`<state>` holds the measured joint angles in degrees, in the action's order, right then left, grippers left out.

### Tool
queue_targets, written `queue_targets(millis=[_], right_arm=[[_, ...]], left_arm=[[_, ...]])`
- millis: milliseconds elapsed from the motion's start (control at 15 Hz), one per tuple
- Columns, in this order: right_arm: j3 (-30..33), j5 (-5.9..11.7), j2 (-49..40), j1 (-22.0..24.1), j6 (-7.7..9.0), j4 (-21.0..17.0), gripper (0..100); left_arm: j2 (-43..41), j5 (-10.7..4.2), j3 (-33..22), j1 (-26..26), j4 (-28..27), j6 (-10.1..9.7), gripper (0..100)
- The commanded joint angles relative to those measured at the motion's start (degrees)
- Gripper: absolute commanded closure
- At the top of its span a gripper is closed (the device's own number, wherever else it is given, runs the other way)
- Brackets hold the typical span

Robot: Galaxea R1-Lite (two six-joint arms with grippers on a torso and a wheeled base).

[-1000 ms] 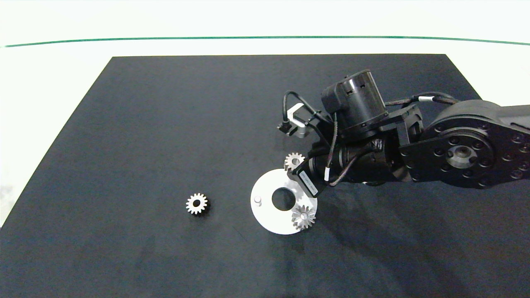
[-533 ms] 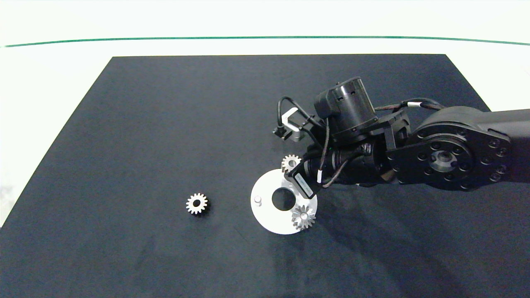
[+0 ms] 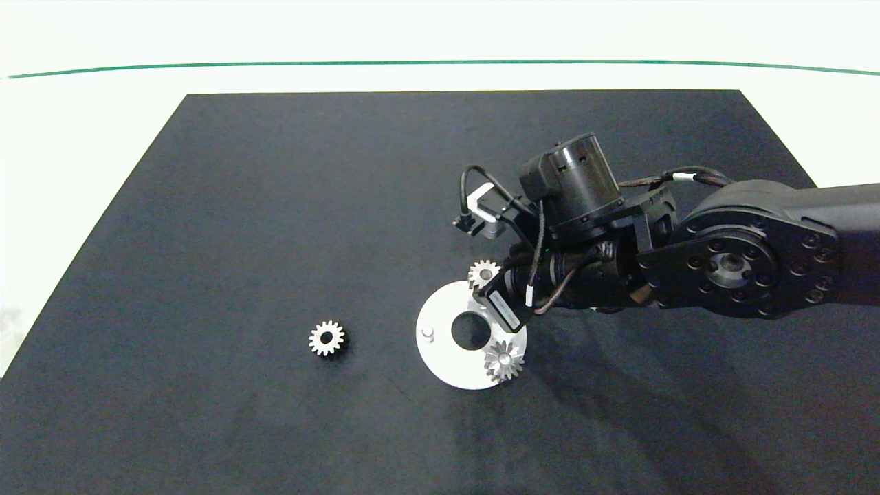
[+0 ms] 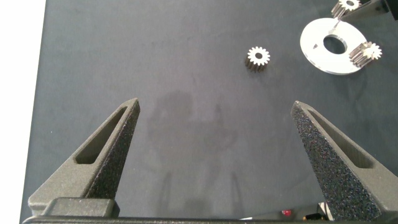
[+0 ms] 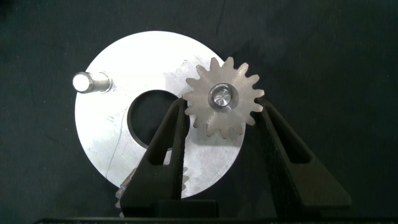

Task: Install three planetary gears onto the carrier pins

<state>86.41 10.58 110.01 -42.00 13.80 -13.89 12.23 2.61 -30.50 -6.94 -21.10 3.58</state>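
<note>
Black mat on the desk (image 3: 275,206). Right pincer (image 5: 217,134) is over the flat white round disc (image 3: 440,357), fingers apart either side of a small silver spur gear (image 5: 222,99) held above a carrier pin (image 5: 221,98), not yet seated. Second gear (image 3: 504,360) sits on its pin. Third pin (image 3: 427,332) bare; loose gear (image 3: 326,338) lies well beyond the disc. Left pincer (image 4: 217,134) wide open, holding nothing, well apart.
</note>
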Motion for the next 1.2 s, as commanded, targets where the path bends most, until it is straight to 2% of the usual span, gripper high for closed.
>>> queue_targets(millis=[67, 800, 867, 1200], right_arm=[[-0.1, 0.05, 0.2, 0.0, 0.00, 0.0, 84], [0.3, 0.05, 1.3, 0.8, 0.09, 0.2, 84], [0.3, 0.05, 1.3, 0.8, 0.09, 0.2, 0], [0.3, 0.05, 0.6, 0.7, 0.09, 0.1, 0]], left_arm=[[-0.1, 0.03, 0.0, 0.0, -0.1, 0.02, 0], [0.1, 0.03, 0.0, -0.1, -0.1, -0.07, 0], [0.2, 0.03, 0.0, 0.0, -0.1, -0.07, 0], [-0.1, 0.03, 0.0, 0.0, -0.1, -0.07, 0]])
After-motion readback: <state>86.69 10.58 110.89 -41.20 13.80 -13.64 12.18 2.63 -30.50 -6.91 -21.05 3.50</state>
